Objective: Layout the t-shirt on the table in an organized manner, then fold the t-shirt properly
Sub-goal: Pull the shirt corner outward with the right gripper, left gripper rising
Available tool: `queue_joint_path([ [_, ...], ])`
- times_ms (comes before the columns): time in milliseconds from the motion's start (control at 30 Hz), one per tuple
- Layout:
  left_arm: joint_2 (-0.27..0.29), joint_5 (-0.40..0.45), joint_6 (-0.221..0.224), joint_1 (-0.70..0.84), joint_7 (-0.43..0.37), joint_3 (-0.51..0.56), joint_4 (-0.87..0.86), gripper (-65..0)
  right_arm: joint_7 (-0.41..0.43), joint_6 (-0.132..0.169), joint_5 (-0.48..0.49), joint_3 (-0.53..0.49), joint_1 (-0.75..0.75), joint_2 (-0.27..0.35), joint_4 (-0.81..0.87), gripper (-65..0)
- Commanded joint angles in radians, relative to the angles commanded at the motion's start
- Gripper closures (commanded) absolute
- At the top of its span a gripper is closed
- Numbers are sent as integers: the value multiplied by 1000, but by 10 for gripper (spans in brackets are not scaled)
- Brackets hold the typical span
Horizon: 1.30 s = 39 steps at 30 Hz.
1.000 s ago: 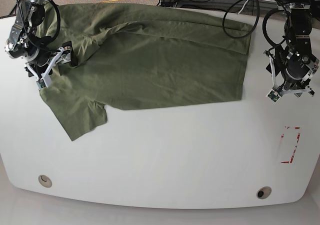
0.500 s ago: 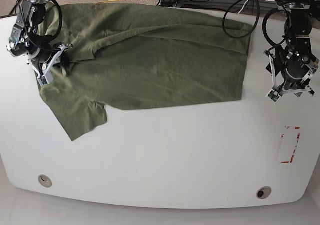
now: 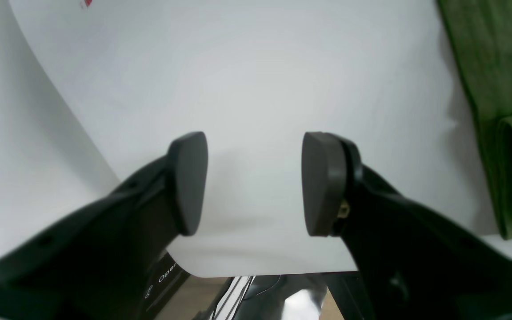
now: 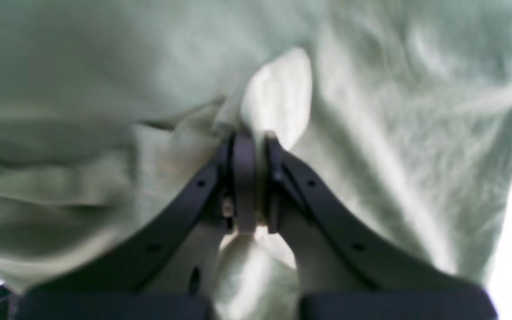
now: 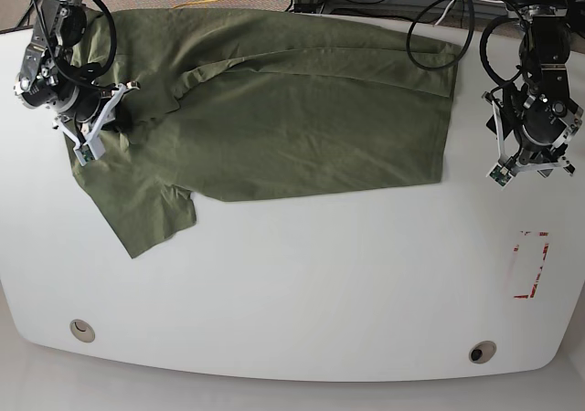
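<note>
The olive-green t-shirt (image 5: 302,119) lies spread over the far half of the white table (image 5: 320,274), one sleeve pointing toward the near left. My right gripper (image 5: 99,126) is at the shirt's left end, shut on a bunch of fabric. In the right wrist view its fingers (image 4: 243,178) pinch a raised fold of the t-shirt (image 4: 371,111). My left gripper (image 5: 530,166) hangs over bare table just right of the shirt's hem. It is open (image 3: 254,182) with nothing between its pads, and the t-shirt's edge (image 3: 505,89) lies off to its side.
A red tape rectangle (image 5: 530,265) marks the table at the near right. Two grommet holes (image 5: 82,330) (image 5: 482,351) sit along the front edge. Black cables (image 5: 439,27) loop at the back right, beyond the table's rim.
My right gripper has shifted slightly toward the near side while holding the fabric, and a crease has drawn across the shirt's upper part. The left arm has stayed still.
</note>
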Motion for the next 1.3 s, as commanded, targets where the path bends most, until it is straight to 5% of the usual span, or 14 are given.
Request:
queue_joint_path([
  [233, -2, 0, 0, 2, 2, 0, 0, -313, 0, 0, 29, 0, 14, 2, -6, -30],
  [333, -2, 0, 0, 2, 2, 3, 0, -313, 0, 0, 29, 0, 31, 2, -43, -98],
  [600, -5, 2, 0, 2, 2, 57, 0, -313, 6, 0, 31, 43, 29, 17, -104, -644],
  [867, 5, -8, 0, 2, -2, 107, 0, -313, 6, 0, 29, 193, -54, 63, -103, -650],
  [1033, 38, -6, 0, 40, -58, 109, 0, -313, 6, 0, 28, 259, -135, 72, -103, -571],
  [1300, 66, 0, 0, 78, -118, 114, -2, -313, 6, 0, 28, 334, -275, 11, -103, -531],
])
